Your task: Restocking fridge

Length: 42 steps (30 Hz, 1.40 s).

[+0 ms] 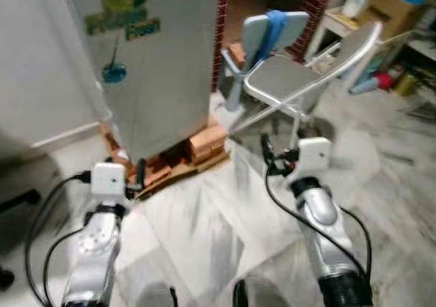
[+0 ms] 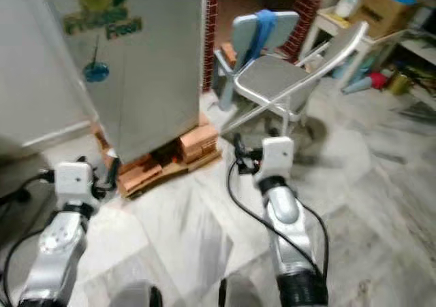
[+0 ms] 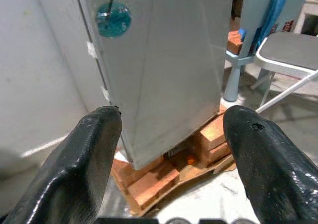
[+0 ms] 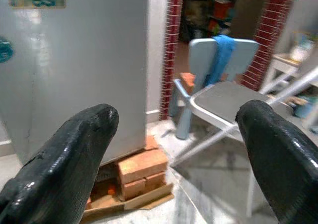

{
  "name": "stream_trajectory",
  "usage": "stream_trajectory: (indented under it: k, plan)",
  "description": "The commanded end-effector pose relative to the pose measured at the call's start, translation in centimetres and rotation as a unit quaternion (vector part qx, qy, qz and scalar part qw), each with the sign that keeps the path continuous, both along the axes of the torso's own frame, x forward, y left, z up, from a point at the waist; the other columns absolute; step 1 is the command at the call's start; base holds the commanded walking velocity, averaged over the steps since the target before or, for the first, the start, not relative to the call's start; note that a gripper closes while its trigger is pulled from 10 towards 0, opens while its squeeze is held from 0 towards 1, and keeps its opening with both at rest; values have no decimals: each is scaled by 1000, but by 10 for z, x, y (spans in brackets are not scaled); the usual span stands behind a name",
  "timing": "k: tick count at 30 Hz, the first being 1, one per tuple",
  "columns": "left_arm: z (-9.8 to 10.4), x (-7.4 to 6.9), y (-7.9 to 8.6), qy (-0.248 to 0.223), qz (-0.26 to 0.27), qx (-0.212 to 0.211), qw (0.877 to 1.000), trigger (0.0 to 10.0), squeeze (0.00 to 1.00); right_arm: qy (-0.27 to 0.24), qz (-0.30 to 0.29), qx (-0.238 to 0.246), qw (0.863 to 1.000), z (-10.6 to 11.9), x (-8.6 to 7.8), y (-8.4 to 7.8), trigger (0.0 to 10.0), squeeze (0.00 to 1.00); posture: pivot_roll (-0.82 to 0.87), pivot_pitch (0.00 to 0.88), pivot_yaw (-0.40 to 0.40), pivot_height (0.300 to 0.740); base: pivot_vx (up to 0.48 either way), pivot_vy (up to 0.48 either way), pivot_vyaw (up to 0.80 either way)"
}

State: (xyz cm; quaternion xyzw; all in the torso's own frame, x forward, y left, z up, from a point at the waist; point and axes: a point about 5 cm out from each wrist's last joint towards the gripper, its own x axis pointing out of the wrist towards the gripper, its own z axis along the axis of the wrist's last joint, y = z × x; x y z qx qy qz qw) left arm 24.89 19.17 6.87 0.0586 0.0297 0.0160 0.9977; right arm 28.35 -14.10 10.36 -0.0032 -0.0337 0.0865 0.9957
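Note:
A tall grey fridge (image 1: 160,69) stands ahead on the left, raised on orange bricks (image 1: 204,143). Its door is closed and carries a green sticker (image 1: 122,11) and a round teal magnet (image 1: 114,71). My left gripper (image 3: 169,149) is held low in front of the fridge's lower corner, open and empty. My right gripper (image 4: 179,154) is also open and empty, pointing at the gap between the fridge and a chair. Both silver arms (image 1: 95,246) reach forward over the floor.
A pale blue plastic chair (image 1: 262,41) with a blue cloth stands right of the fridge. A grey folding chair (image 1: 306,82) sits in front of it. Red brick pillars (image 1: 313,7) frame a doorway behind. Cluttered shelves (image 1: 388,14) line the far right. The marble floor (image 1: 218,218) lies below.

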Motion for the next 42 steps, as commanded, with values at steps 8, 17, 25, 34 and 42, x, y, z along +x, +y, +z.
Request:
stream_trajectory:
  k: [8,17,25,34,42]
  plan:
    - [-1,2,2,2,0,-9,1000,10000,0,-8,-4,-11,1000,3,0,-6,10000,0,50,96,1,740,0,472,-800]
    - [-8,-3,12,18,5,-14,1000,10000,0,-14,2,-24,1000,3,1,-5,10000,0,61,84,0,740,0,472,-800]
    - [-18,-23,31,44,23,-37,998,10000,0,-8,-2,-30,1000,-3,-7,-10,10000,0,58,63,5,740,0,472,-280]
    - [-33,-41,16,68,35,-44,996,10000,0,13,-13,-46,999,-14,-19,-22,10000,0,53,57,-10,740,0,476,0]
    - [-26,-30,19,52,44,-28,997,10000,0,0,-8,-39,999,-7,-11,-18,10000,0,57,59,-18,740,0,480,524]
